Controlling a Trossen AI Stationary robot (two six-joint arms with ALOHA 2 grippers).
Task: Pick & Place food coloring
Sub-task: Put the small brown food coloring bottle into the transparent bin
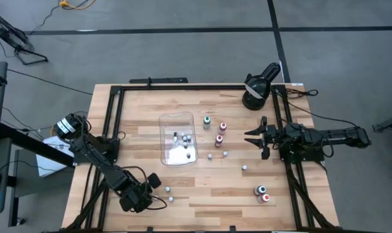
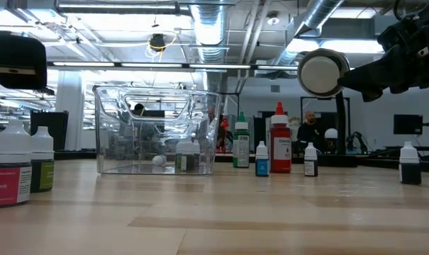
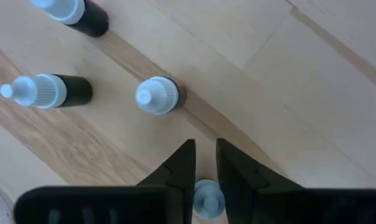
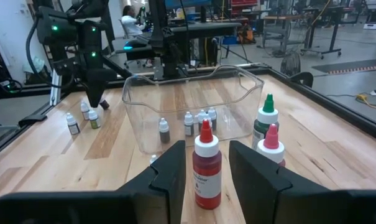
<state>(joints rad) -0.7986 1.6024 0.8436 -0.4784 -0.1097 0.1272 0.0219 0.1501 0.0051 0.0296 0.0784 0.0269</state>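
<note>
Hard to see much of the left gripper (image 1: 146, 184) from above, it's tucked low at the lower left of the bench (image 1: 150, 103) and its own arm covers it. The wrist view helps: the fingers are nearly pressed together, with a tiny white-capped bottle (image 3: 207, 198) standing below the slit between them, only the cap showing. Three more little bottles (image 3: 158, 96) lie on the wood just ahead of it, one cut off by the frame edge.

The tray (image 1: 177, 138) is clear plastic, middle of the bench, and its walls blur what's inside. A few small bottles (image 1: 186, 138) sit in it; colours are tough to tell.

Labels: the nearest bottle at the far left of the low view reads "Pink" (image 2: 8, 173). The tall red bottle (image 2: 280, 146) has white writing starting "Ch", the rest too small. The rest of the food coloring is scattered right of the tray, plus two bottles (image 1: 262, 193) at the lower right.

The right gripper (image 1: 255, 136) hovers at the right side, fingers partly open, holding nothing, with a red bottle (image 4: 206, 166) framed between them but farther off. A black lamp thing (image 1: 259, 84) stands at the upper right corner.
</note>
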